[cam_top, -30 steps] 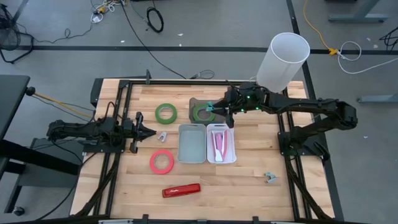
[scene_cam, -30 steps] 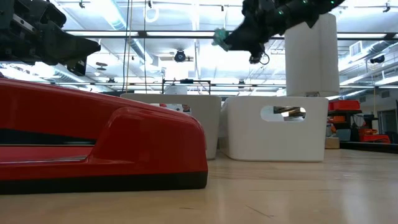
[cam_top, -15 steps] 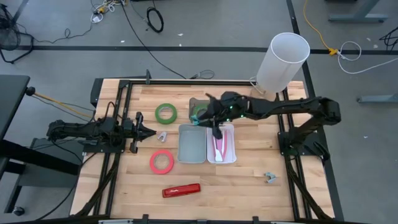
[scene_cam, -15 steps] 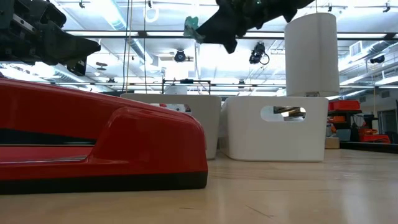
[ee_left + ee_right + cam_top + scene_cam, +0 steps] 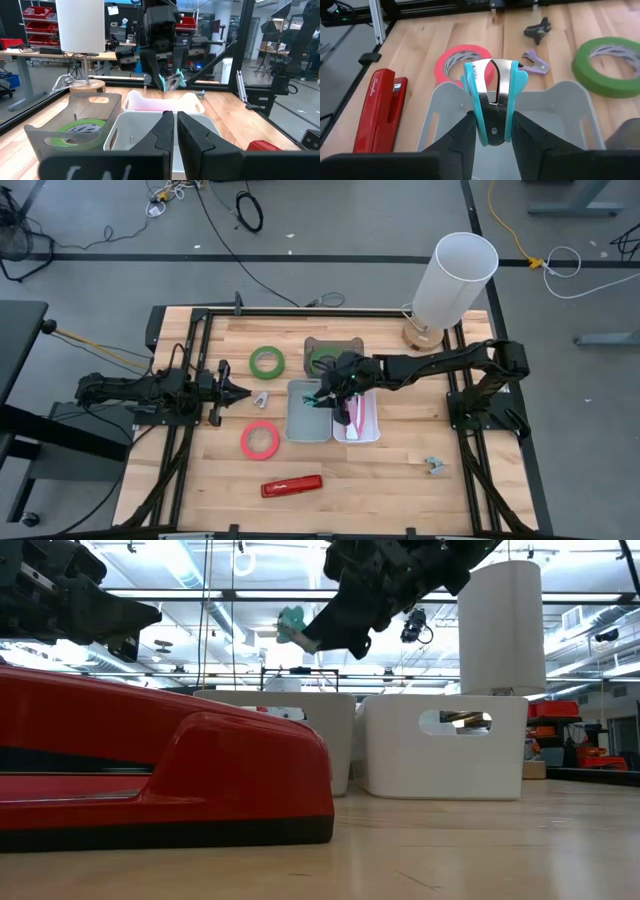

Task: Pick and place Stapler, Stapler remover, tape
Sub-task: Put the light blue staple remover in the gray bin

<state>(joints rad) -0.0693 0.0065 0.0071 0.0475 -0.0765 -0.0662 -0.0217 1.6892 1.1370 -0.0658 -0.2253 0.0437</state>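
Note:
My right gripper (image 5: 322,394) is shut on a teal staple remover (image 5: 492,95) and hangs over the grey bin (image 5: 305,423) in the middle of the table; it also shows in the low view (image 5: 335,625). My left gripper (image 5: 243,392) is shut and empty at the table's left, beside a purple staple remover (image 5: 262,397). A red stapler (image 5: 292,485) lies near the front edge. A pink tape roll (image 5: 260,439) and a green tape roll (image 5: 266,362) lie flat on the table. A light grey-blue staple remover (image 5: 434,466) lies at the right. My right gripper pinches the teal staple remover's hinge end (image 5: 492,131) between its two fingers (image 5: 466,132). The fingers slant down from the table's right. The remover is lifted clear above the grey bin, and its metal claws (image 5: 495,75) point away from the gripper.
A white bin (image 5: 368,430) with a pink stapler stands right of the grey bin. A dark holder (image 5: 340,343) with another green tape roll stands behind them. A tall white cylinder (image 5: 455,275) stands at the far right. Black frame rails line both sides.
My right gripper has carried the teal staple remover from over the dark holder toward the table's left and near edge, and now hangs over the grey bin. In the last half second it has come down. It has stayed shut on the remover.

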